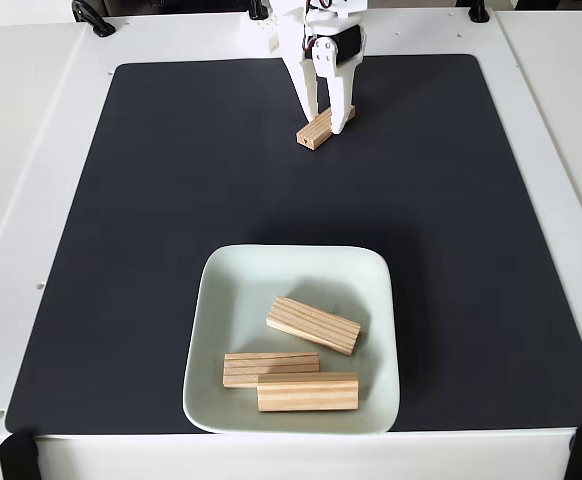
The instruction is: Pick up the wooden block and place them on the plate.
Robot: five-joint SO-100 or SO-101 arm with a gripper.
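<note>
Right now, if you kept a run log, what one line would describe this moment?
gripper: around fourth wooden block on mat, far side | plate: three blocks inside | left: lift, carry to plate

Claw (324,118) straddles wooden block (316,130)

I'm getting bright, even light and a sharp picture throughout. Soft shadows only, and the white table (31,150) edges look slightly washed out.
</note>
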